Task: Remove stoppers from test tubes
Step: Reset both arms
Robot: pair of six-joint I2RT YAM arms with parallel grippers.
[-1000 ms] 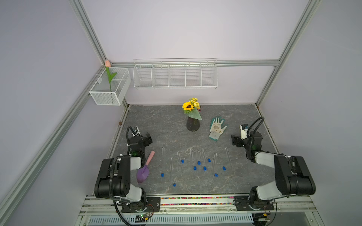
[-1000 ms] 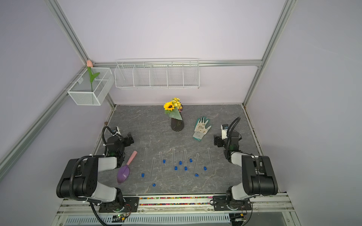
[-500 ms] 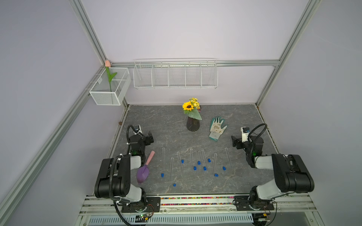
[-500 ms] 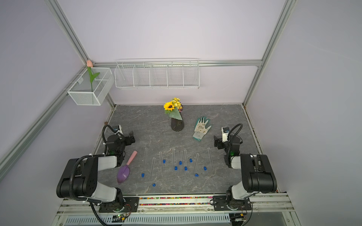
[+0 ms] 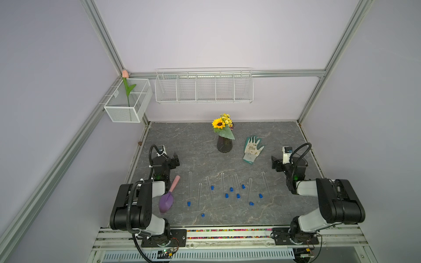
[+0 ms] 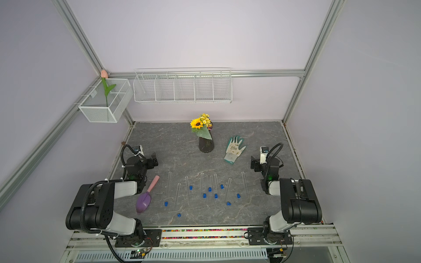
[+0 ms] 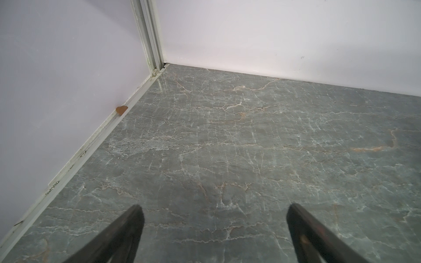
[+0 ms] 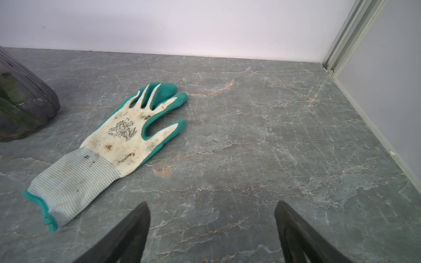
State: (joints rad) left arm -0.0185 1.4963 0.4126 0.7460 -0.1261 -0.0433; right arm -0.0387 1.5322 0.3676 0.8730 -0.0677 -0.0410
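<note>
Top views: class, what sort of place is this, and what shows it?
Probably a walled robot test cell: left arm and right arm mounted on a front rail, aluminium frame posts around a marble-look tabletop, and test tubes with loose blue stoppers laid out.

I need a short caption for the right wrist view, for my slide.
Open right gripper over the gray marbled table; a stained white-and-green glove lies flat near a dark vase.

The black-and-white left arm (image 5: 136, 205) and right arm (image 5: 335, 202) sat folded low, wrists stretched forward. The black left gripper (image 7: 214, 209) and black right gripper (image 8: 211, 205) hung just above the surface, jaws spread wide, gripping nothing.
</note>
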